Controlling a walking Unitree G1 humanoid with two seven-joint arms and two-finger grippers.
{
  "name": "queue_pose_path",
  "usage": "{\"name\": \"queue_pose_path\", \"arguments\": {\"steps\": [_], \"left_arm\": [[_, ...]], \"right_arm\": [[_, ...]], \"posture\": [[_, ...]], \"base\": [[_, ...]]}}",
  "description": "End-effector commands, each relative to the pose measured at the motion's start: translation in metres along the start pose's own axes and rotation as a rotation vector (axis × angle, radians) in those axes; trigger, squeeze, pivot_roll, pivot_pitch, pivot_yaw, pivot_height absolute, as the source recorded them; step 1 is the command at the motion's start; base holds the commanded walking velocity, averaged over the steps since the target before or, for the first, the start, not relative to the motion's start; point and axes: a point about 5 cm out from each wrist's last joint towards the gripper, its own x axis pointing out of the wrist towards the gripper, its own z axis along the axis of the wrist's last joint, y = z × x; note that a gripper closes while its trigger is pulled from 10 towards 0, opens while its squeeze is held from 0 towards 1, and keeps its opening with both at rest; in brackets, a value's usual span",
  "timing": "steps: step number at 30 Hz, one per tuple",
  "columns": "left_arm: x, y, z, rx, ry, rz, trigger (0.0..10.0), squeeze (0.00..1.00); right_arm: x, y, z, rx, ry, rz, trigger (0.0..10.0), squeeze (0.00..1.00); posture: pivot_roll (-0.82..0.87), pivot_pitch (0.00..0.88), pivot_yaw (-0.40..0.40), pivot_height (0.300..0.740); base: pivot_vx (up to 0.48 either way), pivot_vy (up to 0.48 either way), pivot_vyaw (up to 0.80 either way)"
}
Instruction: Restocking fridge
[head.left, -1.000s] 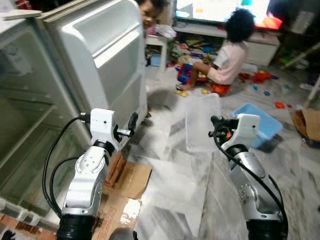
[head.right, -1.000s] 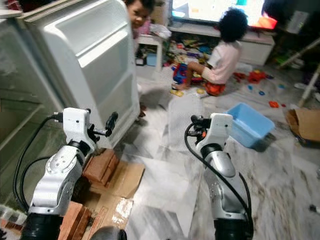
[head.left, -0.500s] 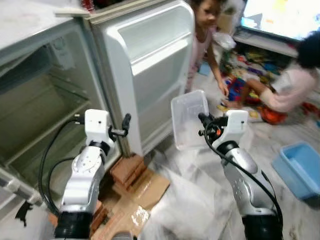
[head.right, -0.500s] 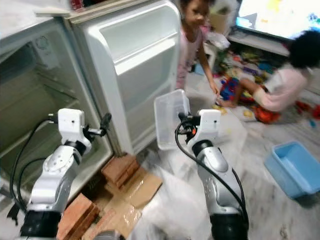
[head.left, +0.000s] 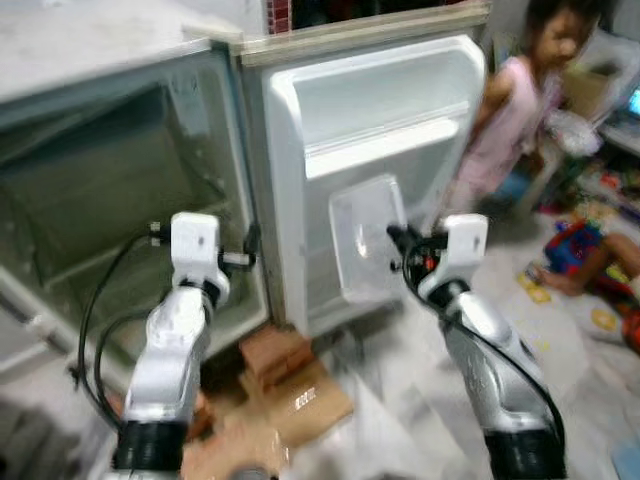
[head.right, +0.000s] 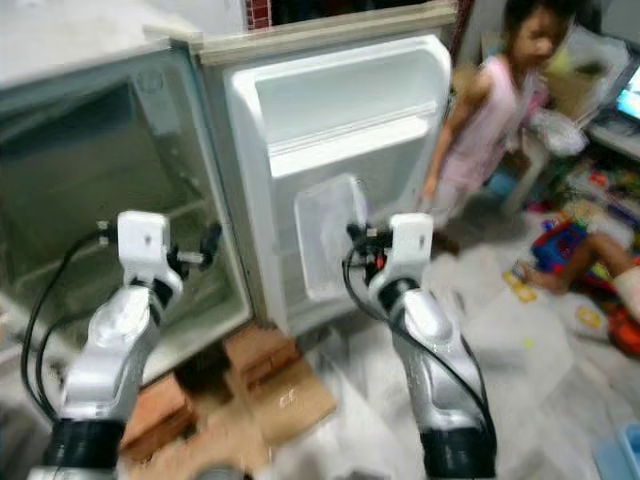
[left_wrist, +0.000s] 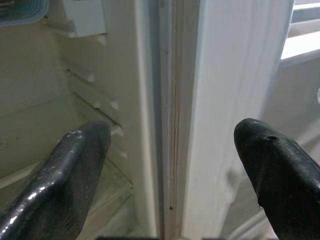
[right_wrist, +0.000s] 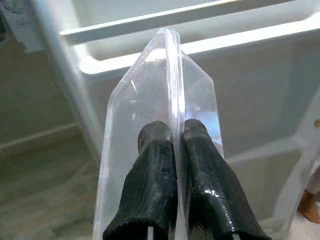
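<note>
1. Two head views show one scene: a fridge (head.left: 120, 190) stands open, its cavity at 9 o'clock and its door (head.left: 380, 170) swung wide at 12 o'clock. The right gripper (head.left: 392, 238) holds a clear bin (head.left: 362, 235) up on edge before the door's inner shelves, probably so it can be carried to the cavity. The left gripper (head.left: 252, 250) hovers by the cavity's front edge. A child (head.left: 525, 110) stands at 2 o'clock.
2. Left wrist view: the left gripper (left_wrist: 172, 165) has its fingers (left_wrist: 70, 175) spread wide and empty, straddling the seam where cavity wall meets door, seemingly kept free to help.
3. Right wrist view: the right gripper (right_wrist: 176, 165) has both fingers (right_wrist: 152, 175) pressed tight on the bin (right_wrist: 150, 105) wall, pinching its thin rim so the bin hangs steady.
</note>
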Motion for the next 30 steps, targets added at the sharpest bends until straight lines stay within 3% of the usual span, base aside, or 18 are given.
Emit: {"name": "queue_pose_path", "arguments": {"steps": [1,11,19,25,30], "left_arm": [[0.003,-0.007,0.003,0.006,-0.005,-0.015,10.0,0.00],[0.004,-0.001,0.002,-0.033,0.005,0.060,10.0,0.00],[0.004,-0.007,0.002,-0.069,0.009,0.030,10.0,0.00],[0.003,-0.018,0.005,-0.073,-0.010,-0.047,10.0,0.00],[0.004,-0.019,0.003,-0.058,0.007,-0.047,10.0,0.00]], "right_arm": [[-0.001,-0.006,0.005,-0.007,-0.010,-0.010,10.0,0.00],[-0.001,-0.004,0.003,-0.012,0.007,0.025,10.0,0.00],[-0.001,0.001,-0.002,-0.006,0.039,0.076,10.0,0.00],[-0.002,0.002,-0.005,-0.006,0.057,0.091,10.0,0.00],[-0.004,-0.003,-0.005,-0.031,0.066,0.071,10.0,0.00]], "posture": [[-0.02,0.000,0.011,0.740],[-0.01,0.000,0.008,0.740],[-0.01,0.000,0.008,0.740],[-0.01,0.000,0.006,0.740],[-0.01,0.000,0.007,0.740]], "base": [[0.000,-0.420,0.80],[0.076,-0.081,0.80],[0.000,0.000,0.63],[0.000,0.414,0.00],[0.000,0.452,0.00]]}}
